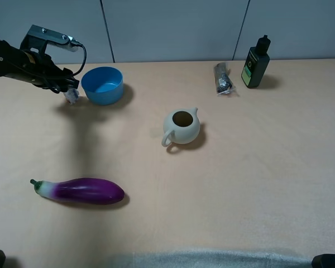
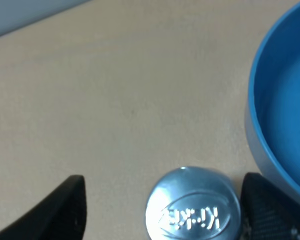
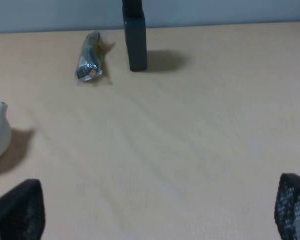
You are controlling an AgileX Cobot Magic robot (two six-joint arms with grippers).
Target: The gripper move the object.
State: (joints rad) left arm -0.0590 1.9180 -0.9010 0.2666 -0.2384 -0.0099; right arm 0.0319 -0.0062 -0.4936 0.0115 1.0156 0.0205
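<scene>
The object, a small clear bottle [image 1: 72, 98] with a silver cap [image 2: 192, 209], stands upright on the table just left of the blue bowl [image 1: 103, 85]. My left gripper [image 1: 70, 90] hangs over it at the far left. In the left wrist view the left gripper [image 2: 163, 186] is open. The cap sits between its two black fingers [image 2: 65, 210], close to the bowl-side finger, with a clear gap on the other side. My right gripper [image 3: 160, 210] is open over bare table, with nothing between its fingers.
A cream teapot [image 1: 181, 127] stands mid-table. A purple eggplant [image 1: 81, 190] lies front left. At the back right are a dark green bottle [image 1: 255, 64] and a dark wrapped packet [image 1: 223, 79]. The blue bowl's wall [image 2: 270, 125] is right beside the left gripper.
</scene>
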